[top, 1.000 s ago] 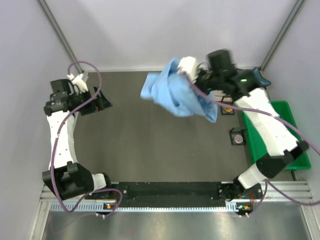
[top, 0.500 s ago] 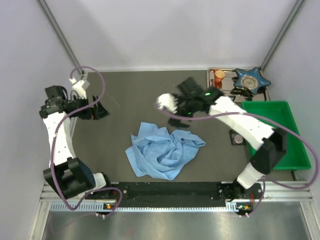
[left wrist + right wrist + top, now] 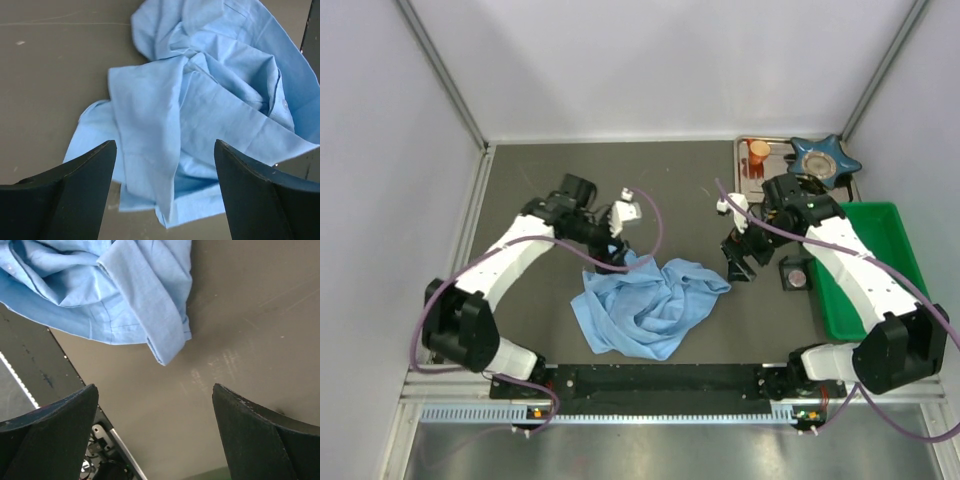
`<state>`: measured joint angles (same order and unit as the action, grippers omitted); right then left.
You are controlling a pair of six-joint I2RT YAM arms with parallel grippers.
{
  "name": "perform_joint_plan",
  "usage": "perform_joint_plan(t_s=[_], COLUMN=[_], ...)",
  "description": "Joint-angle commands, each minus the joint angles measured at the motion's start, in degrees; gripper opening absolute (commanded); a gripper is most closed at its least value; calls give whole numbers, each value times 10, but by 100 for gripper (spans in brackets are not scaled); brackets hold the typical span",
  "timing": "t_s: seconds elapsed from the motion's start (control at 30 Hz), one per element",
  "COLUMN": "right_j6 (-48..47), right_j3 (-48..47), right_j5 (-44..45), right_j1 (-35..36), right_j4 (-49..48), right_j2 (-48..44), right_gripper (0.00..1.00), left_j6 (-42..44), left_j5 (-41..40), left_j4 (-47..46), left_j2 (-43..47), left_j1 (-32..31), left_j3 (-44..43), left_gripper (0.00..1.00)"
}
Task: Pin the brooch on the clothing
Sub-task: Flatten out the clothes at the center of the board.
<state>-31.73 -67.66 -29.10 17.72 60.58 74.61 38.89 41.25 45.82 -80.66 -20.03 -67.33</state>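
Top external: crumpled blue shirt (image 3: 645, 310) on matte table (image 3: 535, 180); left end effector (image 3: 610, 260), right end effector (image 3: 740, 272) spread, empty.

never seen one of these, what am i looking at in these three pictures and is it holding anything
These are two robot arms bolted at the near edge of a dark table. The wide picture comes from a fixed camera above and behind them. The other two come from a camera on each wrist, so the dark wedges at the bottom are that gripper's own fingers. A crumpled light blue shirt lies on the table between the arms. The left gripper hovers over its far left part, and the right gripper is beside its right edge. Both are open and hold nothing. At the right are a green bin and a metal tray of small items. I cannot pick out the brooch.
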Motion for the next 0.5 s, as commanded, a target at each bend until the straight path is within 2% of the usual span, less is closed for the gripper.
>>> perform_joint_plan(t_s=[0.0, 0.07, 0.17, 0.23, 0.3, 0.33, 0.37, 0.47], right_j6=[10, 17, 44, 54, 60, 64, 80, 99], right_j3=[15, 28, 43, 46, 45, 46, 49, 53], right_j5=[-53, -63, -68, -57, -46, -27, -11, 54], right_j1=[-2, -1, 4, 17, 51, 64, 97, 139], right_j4=[-4, -19, -63, -85, -99, -118, -132, -184], right_j2=[-9, 6, 33, 51, 78, 86, 101, 133], right_gripper=[94, 94, 95, 95, 94, 92, 91, 89], left_j6=[49, 76, 68, 61, 37, 35, 36, 50], left_j5=[-33, -53, -101, -145, -168, -165, -144, -102], left_j4=[-29, -28, -87, -128, -123, -103, -88, -42], left_j2=[-49, -58, -43, -35, -28, -27, -26, -2], left_j1=[-60, -78, -81, -79, -75, -54, -41, 17], left_j3=[7, 37, 103, 127, 122, 115, 97, 69], left_gripper=[83, 82, 77, 61, 47, 35, 31, 17])
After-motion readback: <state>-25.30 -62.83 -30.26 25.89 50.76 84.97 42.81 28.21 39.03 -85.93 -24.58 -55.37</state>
